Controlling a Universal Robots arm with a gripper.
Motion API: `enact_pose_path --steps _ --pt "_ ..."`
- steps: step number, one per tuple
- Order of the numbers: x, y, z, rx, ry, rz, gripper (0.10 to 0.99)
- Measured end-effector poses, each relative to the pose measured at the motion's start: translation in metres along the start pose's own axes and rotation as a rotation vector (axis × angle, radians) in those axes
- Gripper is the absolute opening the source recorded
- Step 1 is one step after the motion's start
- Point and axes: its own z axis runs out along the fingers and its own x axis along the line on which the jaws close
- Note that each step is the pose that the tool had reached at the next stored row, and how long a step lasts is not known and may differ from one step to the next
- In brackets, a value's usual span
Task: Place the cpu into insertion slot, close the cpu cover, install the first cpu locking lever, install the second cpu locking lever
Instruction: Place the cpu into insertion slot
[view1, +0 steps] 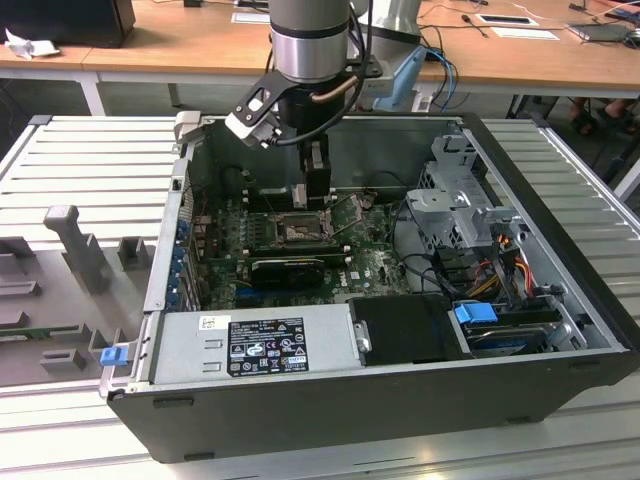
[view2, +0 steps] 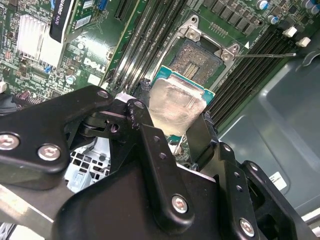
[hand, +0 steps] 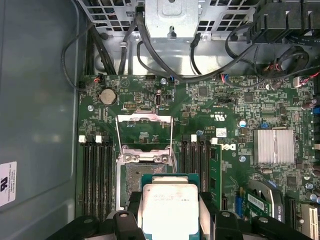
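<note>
Clasping the cpu (hand: 170, 212) by its edges, the hand (view2: 173, 114) hangs just above the open insertion slot (view2: 200, 60)

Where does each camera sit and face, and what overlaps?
Exterior view: off the arm, looking down into the open case; arm shows.
First wrist view: at the wrist, facing the board past jaws holding the cpu.
Second wrist view: at the wrist, facing the insertion slot past the jaws.
Both wrist views share cpu and insertion slot.

Open black computer case (view1: 350, 410) on grey slatted bench (view1: 90, 160); grey power supply (view1: 250, 345) along near wall; wooden desk (view1: 180, 40) behind.
</note>
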Motion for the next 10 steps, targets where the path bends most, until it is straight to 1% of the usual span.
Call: enact_pose_path --steps 5,10 --pt "-0.0001 -0.0003 0.0031 0.000 0.0001 0.000 0.537" --pt "-0.0002 -0.0021 0.0095 0.000 0.0004 -0.002 0.537"
